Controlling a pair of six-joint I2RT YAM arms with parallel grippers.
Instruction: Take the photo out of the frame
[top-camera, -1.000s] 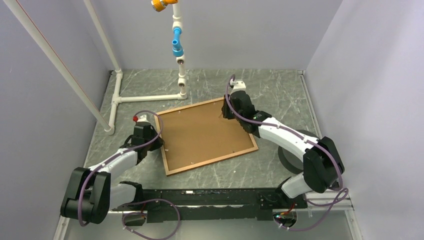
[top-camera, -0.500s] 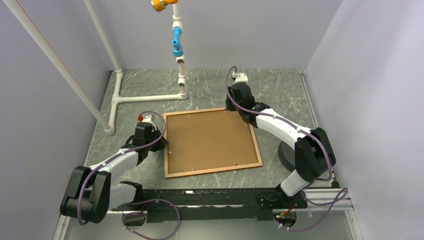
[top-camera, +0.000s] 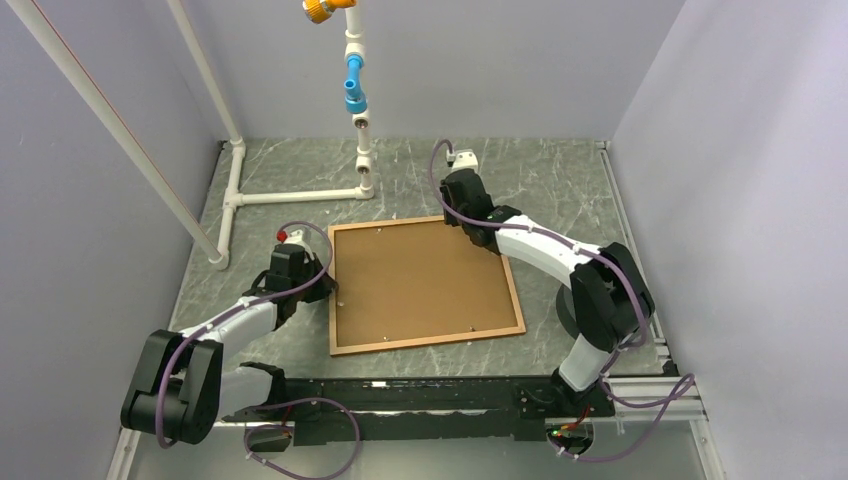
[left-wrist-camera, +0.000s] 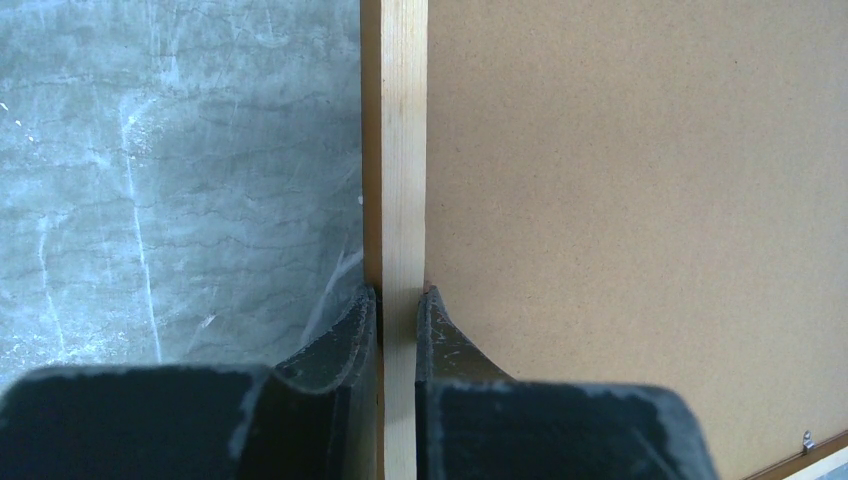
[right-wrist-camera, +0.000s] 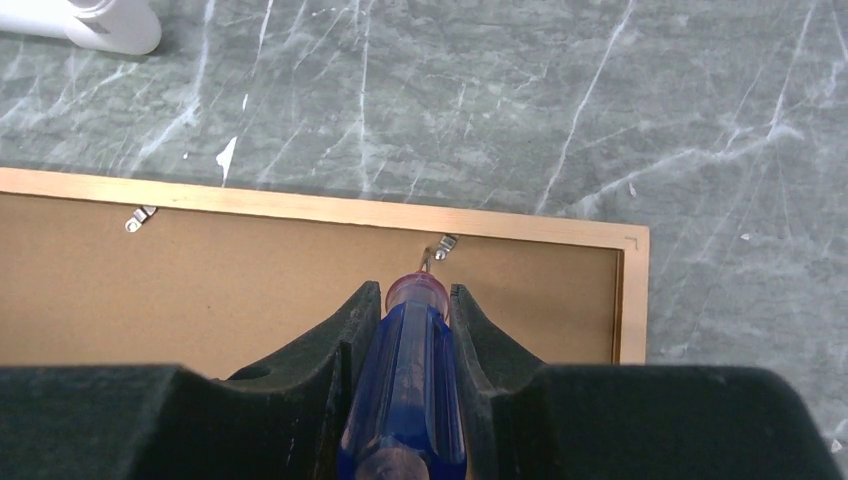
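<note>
Brown backing board faces up in the top view, so the frame lies face down on the table at the centre of the picture. The photo must sit beneath the board and cannot be seen. A second ago the frame lay skewed, its right end swung toward the back wall; now it lies straighter, its right end still tilted slightly that way. In the last half second the right gripper has slid leftward along the upper rail. By my judgement the turning is done and work on the fasteners comes next. The left gripper stays at the left rail.

Left wrist view: the jaws stand narrow and pinch the pale wooden rail at lower centre, with one finger on the table side and the other over the board.

Right wrist view: the jaws are partly closed round a blue screwdriver. Its thin shaft reaches a small metal clip at the upper rail, right of centre — whether the tip touches it I cannot tell. A second clip at upper left is still turned over the board.
</note>
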